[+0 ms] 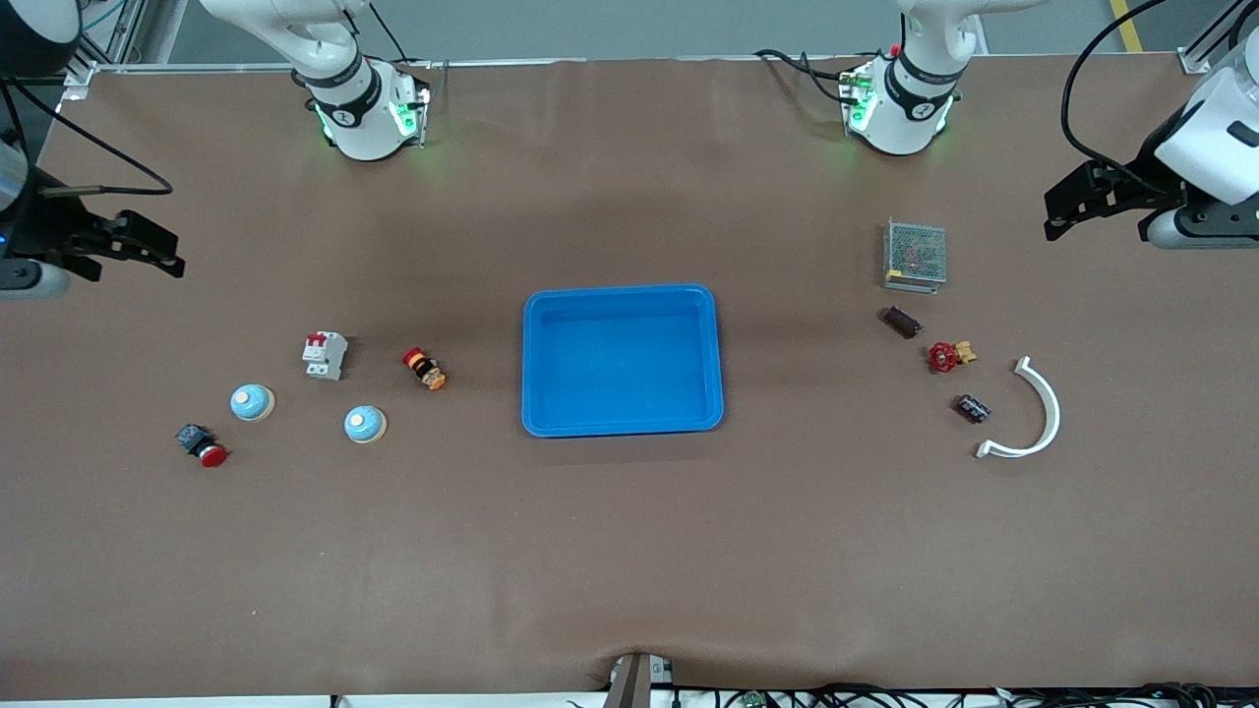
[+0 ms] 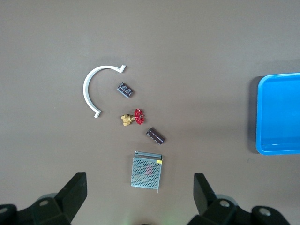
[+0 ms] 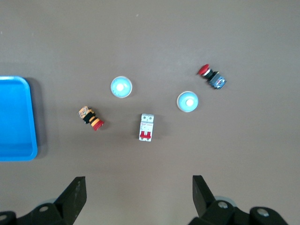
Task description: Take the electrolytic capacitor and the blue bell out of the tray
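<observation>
I see the bright blue rectangular plastic tray [image 1: 622, 360] empty; both bells and capacitors lie on the table beside it. Left gripper [image 2: 138, 190] and right gripper [image 3: 138, 190] hover wide open, holding nothing. The round blue bell [image 1: 365, 424] nearest the tray looks light, rigid and slippery; I would pinch its rim.

A blue tray [image 1: 622, 360] sits empty at the middle of a brown table [image 1: 629, 551]. Toward the right arm's end lie two blue bells [image 1: 252, 401] [image 1: 365, 424], a white circuit breaker [image 1: 325, 355], a red-capped orange switch [image 1: 424, 369] and a red push button [image 1: 202, 445]. Toward the left arm's end lie a metal mesh box [image 1: 915, 255], two dark capacitors [image 1: 901, 322] [image 1: 973, 408], a small red valve [image 1: 948, 355] and a white curved bracket [image 1: 1028, 413]. The left hand [image 1: 1067, 205] and right hand [image 1: 148, 248] hang open above the table's two ends, each well apart from the items, the left arm waiting, the right arm moving.
</observation>
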`<action>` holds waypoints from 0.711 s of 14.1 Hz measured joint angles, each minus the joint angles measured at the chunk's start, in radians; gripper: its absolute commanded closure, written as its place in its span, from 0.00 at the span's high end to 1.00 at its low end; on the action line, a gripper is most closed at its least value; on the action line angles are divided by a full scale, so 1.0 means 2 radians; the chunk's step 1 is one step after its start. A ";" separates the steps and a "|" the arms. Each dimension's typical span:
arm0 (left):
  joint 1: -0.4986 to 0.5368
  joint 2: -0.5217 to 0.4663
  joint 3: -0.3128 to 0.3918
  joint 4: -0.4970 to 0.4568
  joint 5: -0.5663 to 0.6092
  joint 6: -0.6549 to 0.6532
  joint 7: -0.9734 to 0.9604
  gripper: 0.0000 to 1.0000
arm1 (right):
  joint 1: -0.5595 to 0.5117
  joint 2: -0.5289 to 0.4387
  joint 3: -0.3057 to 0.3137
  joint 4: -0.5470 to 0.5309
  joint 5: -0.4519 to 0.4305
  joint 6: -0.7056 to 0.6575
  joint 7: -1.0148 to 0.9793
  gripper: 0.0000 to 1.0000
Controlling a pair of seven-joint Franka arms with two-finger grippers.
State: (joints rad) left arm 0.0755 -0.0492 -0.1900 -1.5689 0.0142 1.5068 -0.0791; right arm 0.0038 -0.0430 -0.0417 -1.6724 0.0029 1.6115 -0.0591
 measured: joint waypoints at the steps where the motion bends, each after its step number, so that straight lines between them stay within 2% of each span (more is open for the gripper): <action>1: 0.000 0.000 0.000 0.001 0.000 0.000 0.000 1.00 | -0.002 0.000 0.000 0.006 0.000 0.000 0.000 1.00; 10: 0.001 0.000 0.000 0.005 0.000 -0.001 0.000 1.00 | -0.004 0.001 0.001 0.043 0.000 0.001 0.001 1.00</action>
State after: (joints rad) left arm 0.0776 -0.0497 -0.1900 -1.5580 0.0142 1.5051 -0.0791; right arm -0.0039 -0.0402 -0.0402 -1.5857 0.0024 1.6135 -0.0579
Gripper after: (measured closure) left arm 0.000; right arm 0.000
